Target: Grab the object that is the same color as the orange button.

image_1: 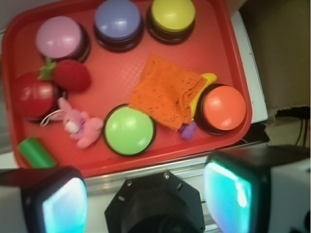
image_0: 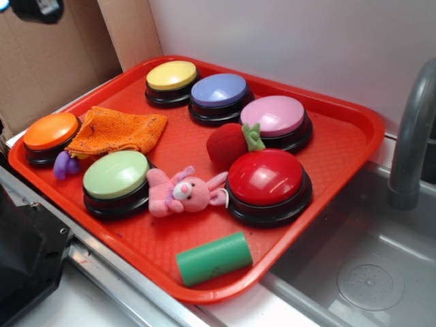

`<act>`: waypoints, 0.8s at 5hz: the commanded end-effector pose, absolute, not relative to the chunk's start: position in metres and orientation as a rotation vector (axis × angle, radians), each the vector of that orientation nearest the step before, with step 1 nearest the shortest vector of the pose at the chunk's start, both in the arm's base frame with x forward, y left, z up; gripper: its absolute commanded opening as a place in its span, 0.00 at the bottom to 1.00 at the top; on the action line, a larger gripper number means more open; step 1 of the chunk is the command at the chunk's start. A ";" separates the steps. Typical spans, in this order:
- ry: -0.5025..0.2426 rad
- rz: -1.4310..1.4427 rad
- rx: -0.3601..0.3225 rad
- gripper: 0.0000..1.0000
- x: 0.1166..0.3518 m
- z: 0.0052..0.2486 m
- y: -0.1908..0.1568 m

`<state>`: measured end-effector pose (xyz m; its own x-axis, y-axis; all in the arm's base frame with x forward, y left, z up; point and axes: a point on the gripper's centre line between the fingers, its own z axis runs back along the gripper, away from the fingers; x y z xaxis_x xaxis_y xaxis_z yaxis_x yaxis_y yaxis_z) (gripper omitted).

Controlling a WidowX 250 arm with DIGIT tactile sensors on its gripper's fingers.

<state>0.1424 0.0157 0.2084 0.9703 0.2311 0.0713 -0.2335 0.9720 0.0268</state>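
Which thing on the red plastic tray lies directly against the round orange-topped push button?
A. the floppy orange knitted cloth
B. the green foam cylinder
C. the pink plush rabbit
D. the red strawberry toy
A: the orange knitted cloth is draped right beside the orange button, its edge meeting the black base, while the other three lie farther across the tray.

top of orange cloth point(image_1: 165, 92) clear | crowded by orange button point(image_1: 224, 108), green button point(image_1: 129, 130) | bare tray point(image_0: 204, 146) beyond
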 end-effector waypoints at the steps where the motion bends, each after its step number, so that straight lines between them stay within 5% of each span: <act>1: -0.002 0.392 0.101 1.00 0.158 0.159 0.056; 4: -0.045 0.519 0.208 1.00 0.171 0.090 0.080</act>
<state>0.1704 0.0754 0.0843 0.8709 0.4861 0.0720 -0.4905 0.8510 0.1877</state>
